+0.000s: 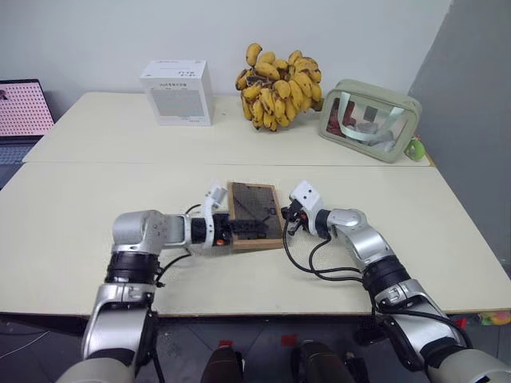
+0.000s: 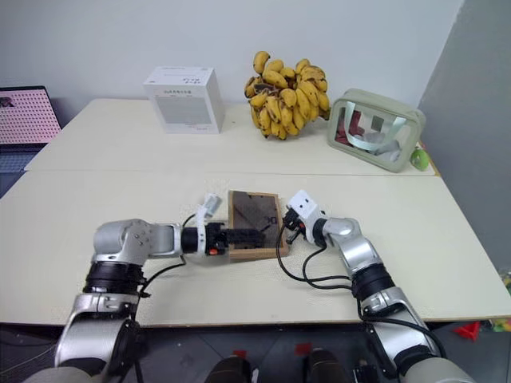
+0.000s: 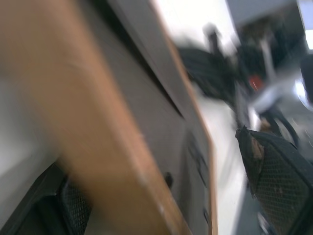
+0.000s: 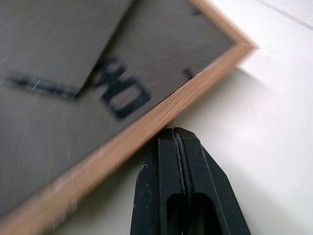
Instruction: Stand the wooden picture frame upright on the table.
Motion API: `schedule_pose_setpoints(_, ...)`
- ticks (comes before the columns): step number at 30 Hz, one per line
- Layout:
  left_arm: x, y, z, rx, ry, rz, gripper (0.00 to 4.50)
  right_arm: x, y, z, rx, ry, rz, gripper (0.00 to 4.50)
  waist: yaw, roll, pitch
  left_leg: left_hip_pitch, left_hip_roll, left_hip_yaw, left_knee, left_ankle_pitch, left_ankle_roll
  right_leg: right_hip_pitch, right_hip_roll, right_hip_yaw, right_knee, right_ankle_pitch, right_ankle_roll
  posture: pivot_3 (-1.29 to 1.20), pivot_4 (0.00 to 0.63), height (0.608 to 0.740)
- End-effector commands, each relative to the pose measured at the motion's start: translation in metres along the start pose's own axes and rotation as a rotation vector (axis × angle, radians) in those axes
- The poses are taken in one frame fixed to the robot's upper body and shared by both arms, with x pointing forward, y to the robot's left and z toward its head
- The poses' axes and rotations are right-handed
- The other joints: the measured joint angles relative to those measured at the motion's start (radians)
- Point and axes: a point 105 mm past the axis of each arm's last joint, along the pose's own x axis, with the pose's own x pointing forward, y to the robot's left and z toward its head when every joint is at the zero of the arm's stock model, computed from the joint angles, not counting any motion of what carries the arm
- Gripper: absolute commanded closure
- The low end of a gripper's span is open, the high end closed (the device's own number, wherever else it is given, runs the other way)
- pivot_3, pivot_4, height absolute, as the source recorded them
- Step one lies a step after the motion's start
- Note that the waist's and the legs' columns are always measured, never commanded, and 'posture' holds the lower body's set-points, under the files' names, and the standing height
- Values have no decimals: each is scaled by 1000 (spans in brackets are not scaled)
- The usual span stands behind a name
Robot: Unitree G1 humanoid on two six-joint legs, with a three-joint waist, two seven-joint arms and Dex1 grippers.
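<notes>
Picture frame lies back-up mid-picture, not yet standing; your left gripper spread across it, right gripper pressed together at its edge.

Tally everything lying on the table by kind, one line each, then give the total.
Wooden picture frame: 1
White box: 1
Bunch of bananas: 1
Pale green pouch with a clear window: 1
Small green object: 1
Total: 5 things on the table
</notes>
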Motion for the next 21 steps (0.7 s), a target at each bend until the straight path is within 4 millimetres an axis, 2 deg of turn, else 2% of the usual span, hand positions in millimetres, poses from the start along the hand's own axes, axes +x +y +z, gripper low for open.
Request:
schedule_pose_setpoints(1,-9,7,0,-12,-32,45,52,-4,-13,9,27,-30,-60,4500,-2,0,0,0,0,0,-1,0,0,0,0,0,-1,0,0,0,150,740)
schedule_pose_setpoints(3,-18,11,8,-36,-77,60,52,-5,-13,8,46,-28,-62,4500,-3,0,0,0,1,-1,-1,0,0,0,1,0,-1,0,0,0,150,740)
schedule_pose_setpoints(9,-37,12,23,-37,-170,83,1040,-10,-21,3,71,-23,-103,4500,-23,0,0,1,1,-1,-1,0,0,0,1,-1,1,-2,4,0,150,740)
schedule_pose_setpoints(14,-38,12,24,-9,-177,111,2041,-16,-26,7,117,-48,-136,4500,-23,0,0,0,1,-1,-1,0,0,0,1,0,-1,-2,4,0,150,740)
schedule_pose_setpoints(21,-31,-9,31,19,-201,24,3119,-18,-30,24,110,-93,-148,4500,-23,0,0,-1,1,-1,-2,0,0,0,1,0,-3,-2,4,0,150,740)
